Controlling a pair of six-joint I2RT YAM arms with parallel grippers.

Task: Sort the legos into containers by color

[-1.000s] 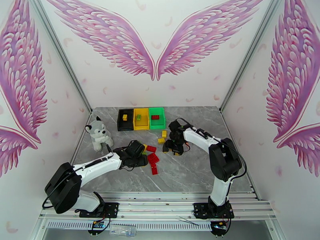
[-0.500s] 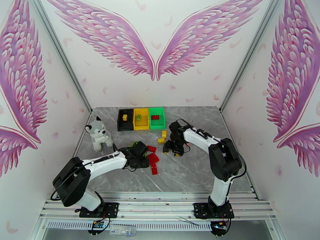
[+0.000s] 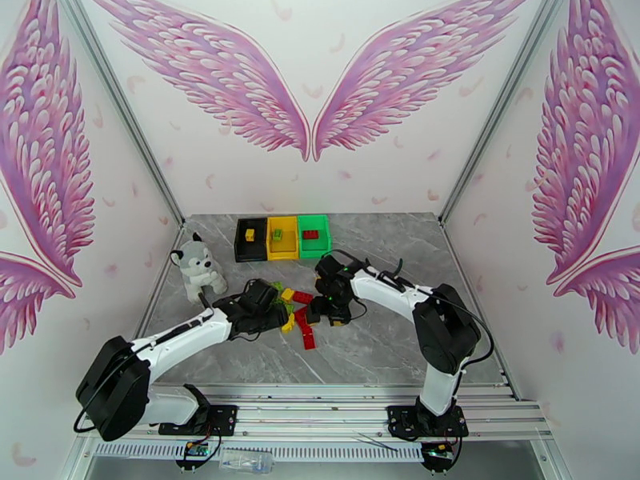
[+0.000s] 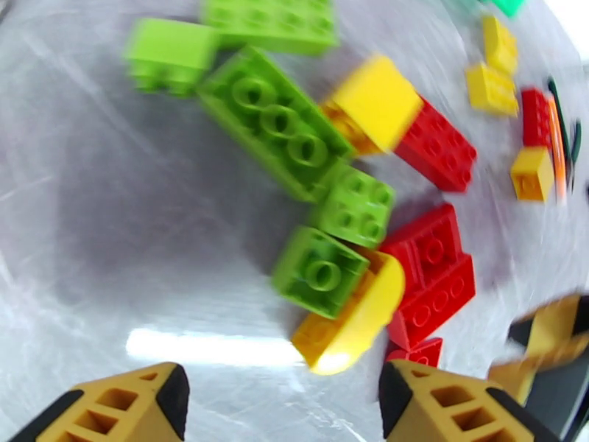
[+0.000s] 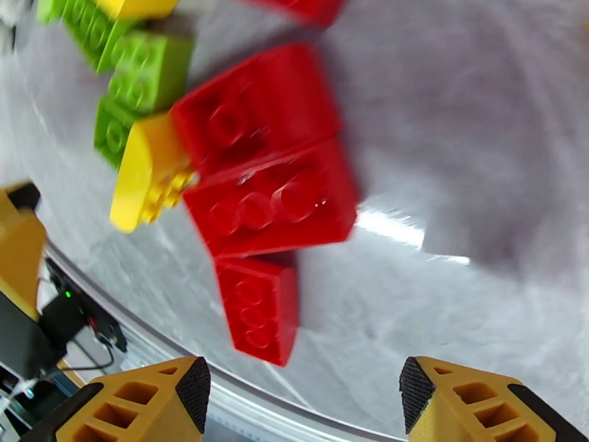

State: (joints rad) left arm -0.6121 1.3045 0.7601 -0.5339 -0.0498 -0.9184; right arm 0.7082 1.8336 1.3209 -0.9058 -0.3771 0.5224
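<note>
Left gripper (image 4: 283,408): jaws spread wide, nothing between them. Its fingers (image 4: 121,407) are ochre plastic wedges with open triangular ribbing and black inner faces.

Just beyond them we note the legos (image 4: 331,237). They are glossy studded blocks in light green, yellow and red, jumbled and touching, several tipped on edge. A long green brick (image 4: 276,123) shows round studs. A yellow brick (image 4: 353,318) leans on a small green brick (image 4: 320,270).

Right gripper (image 5: 305,407): also parted and empty, over three red bricks (image 5: 276,200) lying flat and touching. This view is motion-blurred.

From above, both grippers sit low at the pile in mid-desk, the left gripper on its left side and the right gripper on its right.

The containers (image 3: 282,248) are three rectangular thin-walled bins joined in a row at the far side of the desk (image 3: 384,346).
- black bin (image 3: 240,243), left: a yellow brick
- yellow bin (image 3: 282,251), middle: a green brick
- green bin (image 3: 314,248), right: a red brick

The desk is grey, marble-veined, with a slight sheen. A fuzzy grey-white plush husky (image 3: 196,270) sits at its left.
</note>
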